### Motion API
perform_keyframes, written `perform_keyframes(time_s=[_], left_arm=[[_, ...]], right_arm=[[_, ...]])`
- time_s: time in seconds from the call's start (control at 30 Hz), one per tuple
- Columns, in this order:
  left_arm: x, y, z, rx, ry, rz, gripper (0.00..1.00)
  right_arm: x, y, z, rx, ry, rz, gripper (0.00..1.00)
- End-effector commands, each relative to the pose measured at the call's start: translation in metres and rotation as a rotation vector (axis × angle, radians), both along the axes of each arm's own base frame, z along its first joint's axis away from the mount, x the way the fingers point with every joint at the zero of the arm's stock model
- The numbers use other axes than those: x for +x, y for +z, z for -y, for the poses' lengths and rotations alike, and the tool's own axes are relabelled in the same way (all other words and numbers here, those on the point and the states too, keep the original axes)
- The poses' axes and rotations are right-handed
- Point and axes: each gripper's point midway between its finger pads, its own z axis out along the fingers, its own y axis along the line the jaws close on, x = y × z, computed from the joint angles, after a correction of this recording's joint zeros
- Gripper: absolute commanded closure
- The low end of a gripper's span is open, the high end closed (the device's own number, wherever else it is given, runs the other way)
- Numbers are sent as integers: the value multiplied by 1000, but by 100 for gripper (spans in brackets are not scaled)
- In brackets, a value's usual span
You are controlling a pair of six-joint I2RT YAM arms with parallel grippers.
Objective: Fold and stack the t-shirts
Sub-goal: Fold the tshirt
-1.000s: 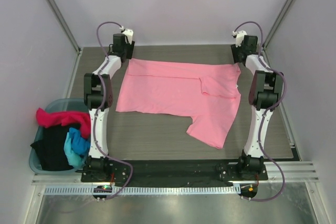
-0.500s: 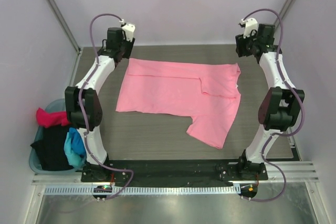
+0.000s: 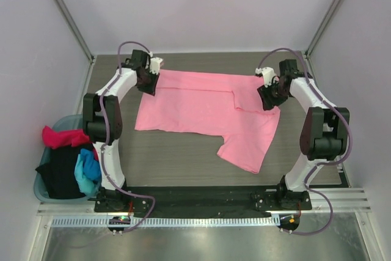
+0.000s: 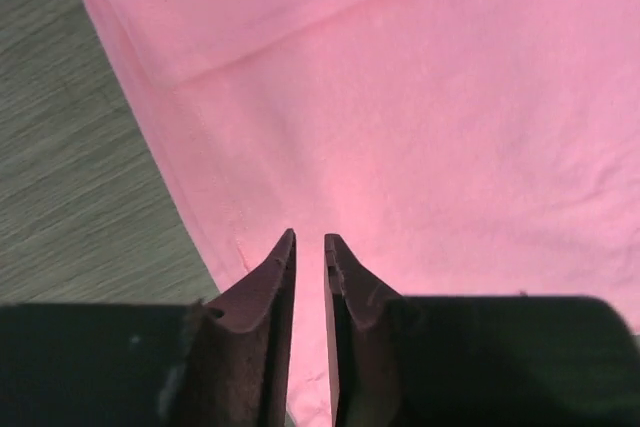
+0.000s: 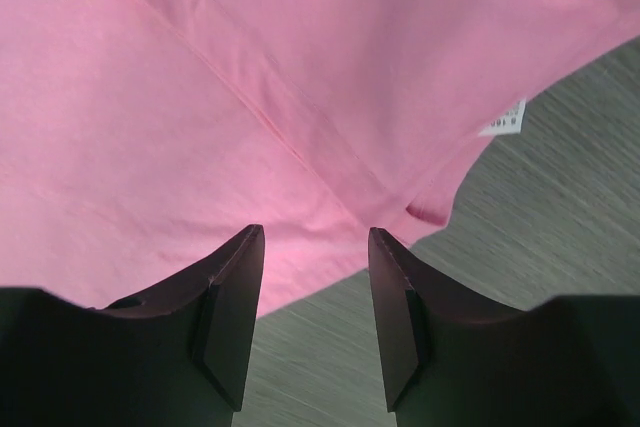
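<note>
A large light pink t-shirt (image 3: 201, 105) lies spread flat on the table, one sleeve pointing to the near right. My left gripper (image 3: 148, 82) is low over its far left corner; in the left wrist view (image 4: 310, 237) the jaws stand a narrow slit apart with pink cloth (image 4: 420, 127) showing between them. My right gripper (image 3: 269, 97) is at the shirt's far right edge; in the right wrist view (image 5: 315, 232) it is open and straddles the hem, near a small white label (image 5: 505, 117). Magenta (image 3: 64, 137), black (image 3: 60, 172) and blue (image 3: 88, 169) t-shirts lie bundled at the left.
A teal basket (image 3: 66, 118) holding the bundled shirts sits off the table's left edge. The grey table (image 3: 177, 157) shows bare wood grain in front of the pink shirt. White walls enclose the far and side edges.
Both arms have swung down and inward from the far corners onto the pink shirt's far edge. The left jaws have narrowed from wide to a slit. The shirt has not moved.
</note>
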Motion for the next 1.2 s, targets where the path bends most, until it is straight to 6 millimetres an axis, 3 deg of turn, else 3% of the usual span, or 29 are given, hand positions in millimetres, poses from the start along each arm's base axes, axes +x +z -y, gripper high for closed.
perform_keyframes(time_s=[0.0,0.17,0.47,0.87,1.17], left_arm=[[-16,-9,3,-27,-5,-87,78],[-22,-23,0,-10,25,-131,71],[-25,-47,-8,37,36,-178,71],[-31,-53,-13,63,40,-192,72],[-34,-56,-14,71,37,-196,72]], right_arm=[[-10,11,20,-83,-2,22,48],[-14,-1,29,-113,-4,-1,48],[-1,-16,43,-128,-34,-21,49],[7,-31,44,-87,-56,-52,64],[13,-37,41,-66,-70,-63,66]])
